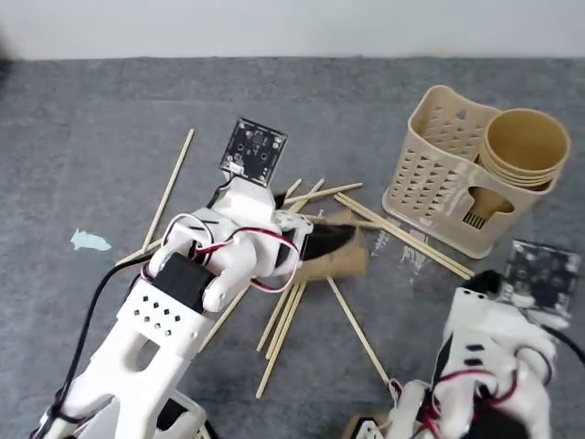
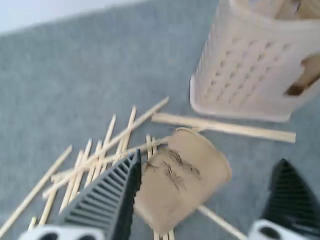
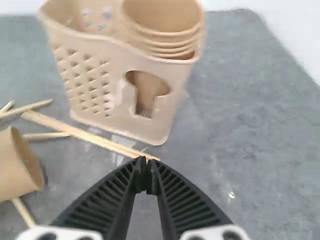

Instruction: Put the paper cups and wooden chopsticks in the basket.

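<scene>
Hovering over the pile, the left gripper (image 2: pixel 209 162) is spread wide, with a brown paper cup (image 2: pixel 182 182) lying on its side between its fingers, atop scattered pale wooden chopsticks (image 2: pixel 100 160). The right gripper (image 3: pixel 146 167) is clenched on nothing, near the beige perforated plastic basket (image 3: pixel 100 85) that holds a stack of paper cups (image 3: pixel 162 25).

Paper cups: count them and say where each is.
5. One cup lies on its side on the chopsticks, by the open left gripper; four stacked cups, judging by rims, sit in the basket, where more may hide.
</scene>
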